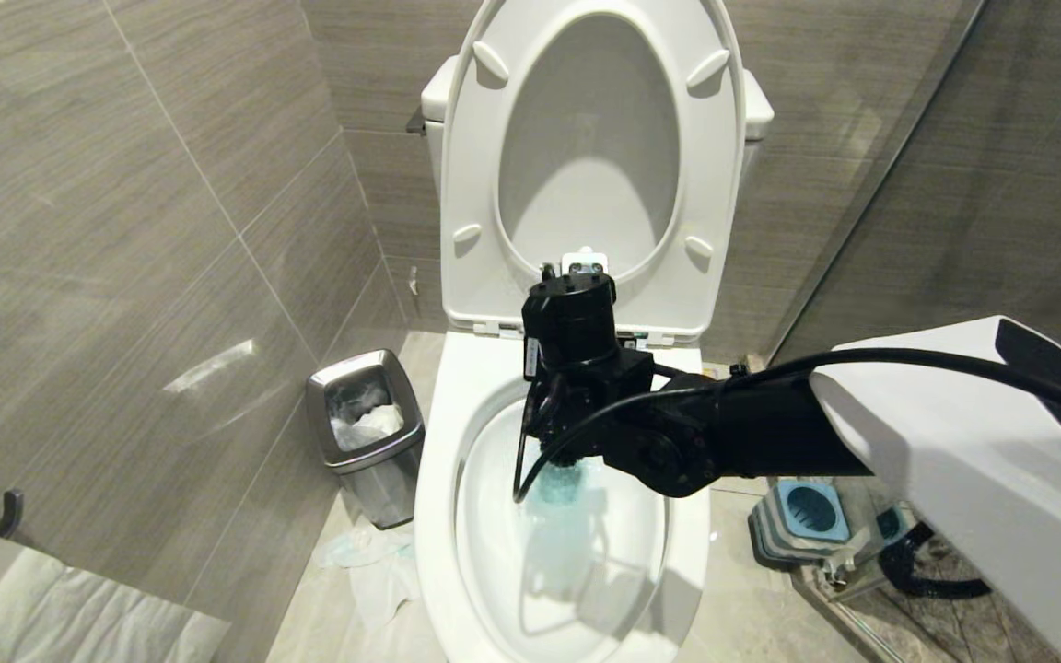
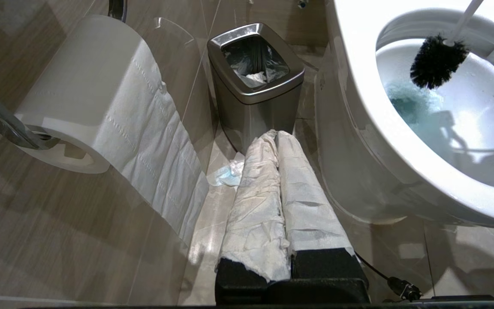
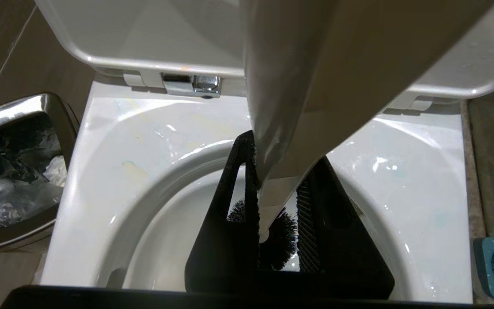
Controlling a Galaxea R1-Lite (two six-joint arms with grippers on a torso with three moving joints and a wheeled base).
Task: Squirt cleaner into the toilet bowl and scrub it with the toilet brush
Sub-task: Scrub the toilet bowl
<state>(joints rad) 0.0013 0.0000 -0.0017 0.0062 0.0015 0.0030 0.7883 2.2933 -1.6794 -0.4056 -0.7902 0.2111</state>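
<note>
The white toilet bowl stands open, its seat and lid raised. Teal-blue cleaner streaks the basin wall and pools there. My right arm reaches in from the right and hangs over the bowl. My right gripper is shut on the white handle of the toilet brush. The black bristle head hangs inside the basin just above the cleaner. My left gripper is shut, its fingers wrapped in white paper, parked low beside the bowl's outer wall.
A small steel waste bin stands on the floor left of the toilet, with crumpled tissue in front of it. A toilet paper roll hangs on the left wall. The blue-and-grey brush holder sits on the floor at the right.
</note>
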